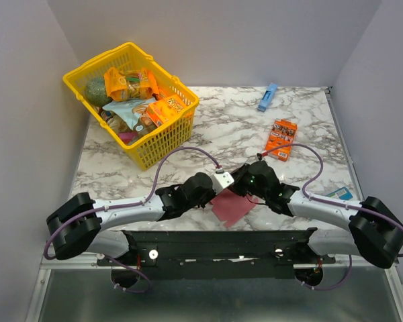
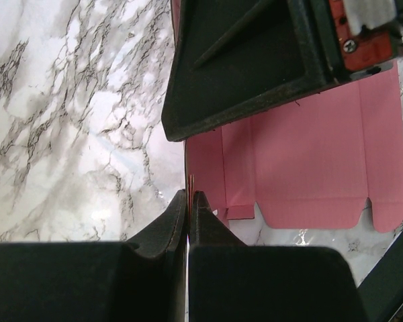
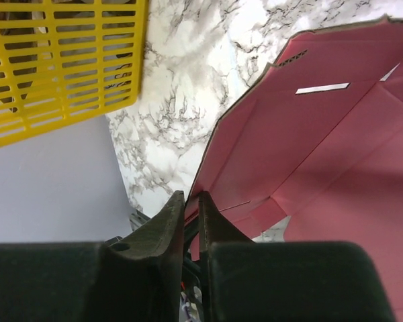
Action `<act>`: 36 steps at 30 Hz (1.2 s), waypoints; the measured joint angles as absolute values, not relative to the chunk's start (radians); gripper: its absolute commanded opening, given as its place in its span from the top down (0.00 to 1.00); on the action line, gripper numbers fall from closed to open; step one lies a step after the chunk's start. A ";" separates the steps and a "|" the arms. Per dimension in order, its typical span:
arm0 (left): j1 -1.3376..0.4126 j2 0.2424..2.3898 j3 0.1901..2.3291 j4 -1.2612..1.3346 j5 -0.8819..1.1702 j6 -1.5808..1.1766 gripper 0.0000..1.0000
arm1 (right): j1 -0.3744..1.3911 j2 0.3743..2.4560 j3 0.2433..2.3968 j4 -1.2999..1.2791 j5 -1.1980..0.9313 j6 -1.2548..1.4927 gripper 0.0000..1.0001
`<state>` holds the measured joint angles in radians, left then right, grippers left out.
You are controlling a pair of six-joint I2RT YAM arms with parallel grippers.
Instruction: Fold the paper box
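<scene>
Both arms are at the pink paper box (image 1: 232, 206), which lies on the marble bench (image 1: 242, 121).
At the box's left, the left fingers (image 2: 178, 213) are closed on its edge. At its right, the right fingers (image 3: 173, 213) are closing on another edge. An orange snack box (image 1: 281, 139) lies beyond it.

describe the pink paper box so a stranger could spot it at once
On the marble table, look at the middle of the near edge. The paper box lies there as a partly folded sheet with raised sides, pinched by the left gripper, with the right gripper closing on it. It alone is plain pink and unprinted; the orange printed box and slim blue box sit farther back on the right.
</scene>
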<state>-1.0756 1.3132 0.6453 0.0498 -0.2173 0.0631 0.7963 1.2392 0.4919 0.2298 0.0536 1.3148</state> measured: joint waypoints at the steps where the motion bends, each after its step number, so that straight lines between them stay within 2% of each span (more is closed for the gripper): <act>1: -1.076 1.313 0.645 0.050 -0.217 0.063 0.92 | 0.796 1.241 0.492 0.233 0.053 1.317 0.83; 3: -1.075 1.313 0.645 0.049 -0.218 0.063 0.83 | 0.796 1.246 0.492 0.239 0.053 1.321 0.83; 4: -1.075 1.313 0.645 0.049 -0.218 0.063 0.68 | 0.796 1.250 0.491 0.244 0.053 1.324 0.83; 5: -1.074 1.313 0.645 0.049 -0.219 0.063 0.59 | 0.796 1.253 0.491 0.248 0.052 1.328 0.84; 7: -1.075 1.313 0.645 0.049 -0.216 0.060 0.44 | 0.796 1.261 0.490 0.258 0.050 1.334 0.87; 9: -1.076 1.313 0.645 0.052 -0.212 0.059 0.36 | 0.796 1.267 0.488 0.266 0.045 1.339 0.87; 10: -1.076 1.313 0.645 0.054 -0.210 0.057 0.28 | 0.796 1.269 0.487 0.269 0.043 1.341 0.87; 16: -1.076 1.291 0.634 0.066 -0.192 0.051 0.11 | 0.796 1.270 0.476 0.285 0.038 1.355 0.89; 23: -1.074 1.189 0.615 0.083 -0.156 0.023 0.04 | 0.796 1.260 0.436 0.320 0.038 1.377 0.92; 30: -1.020 1.008 0.568 0.117 -0.073 -0.074 0.05 | 0.792 1.222 0.389 0.339 0.039 1.389 0.94; 36: -0.958 0.957 0.497 0.138 -0.077 -0.234 0.08 | 0.792 1.221 0.373 0.364 0.039 1.390 0.95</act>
